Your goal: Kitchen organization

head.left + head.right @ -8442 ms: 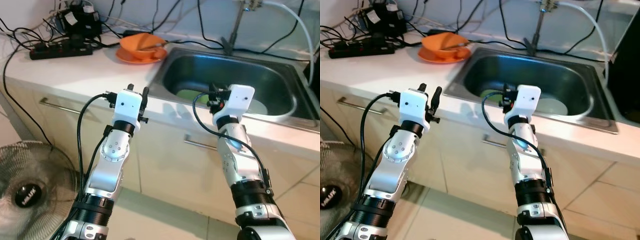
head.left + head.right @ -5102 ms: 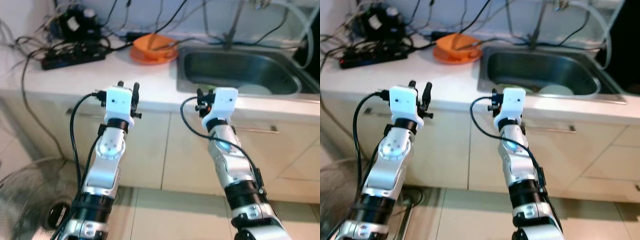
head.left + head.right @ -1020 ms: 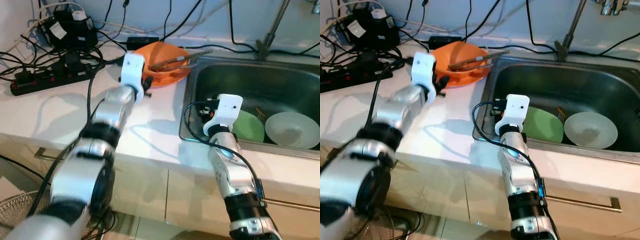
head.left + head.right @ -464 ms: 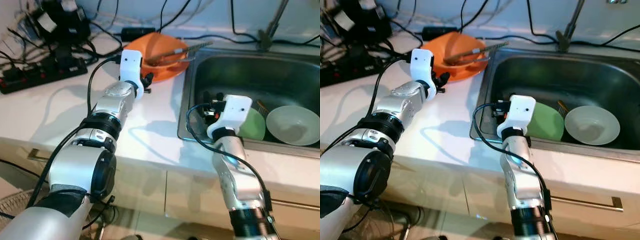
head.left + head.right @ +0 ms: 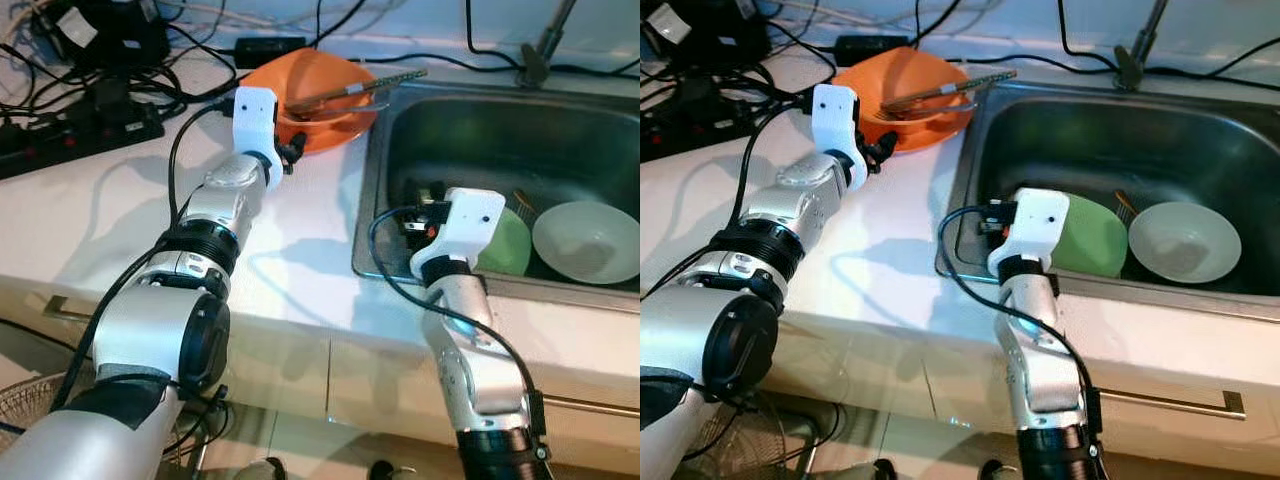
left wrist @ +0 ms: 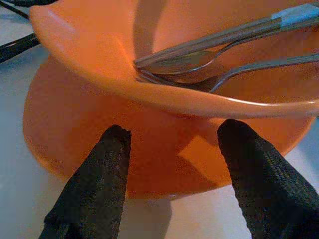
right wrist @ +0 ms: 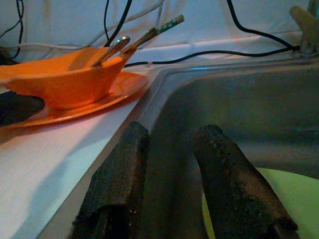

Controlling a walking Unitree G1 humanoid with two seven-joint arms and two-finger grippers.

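Head views: the left end effector reaches across the white tabletop to the orange plastic bowl on its orange plate, beside the steel sink, likely to lift it. The right end effector hangs over the sink edge near a green plate and pale bowl.

Left wrist view: fingers spread wide, empty, framing the bowl holding metal spoons.

Right wrist view: fingers slightly parted, holding nothing.
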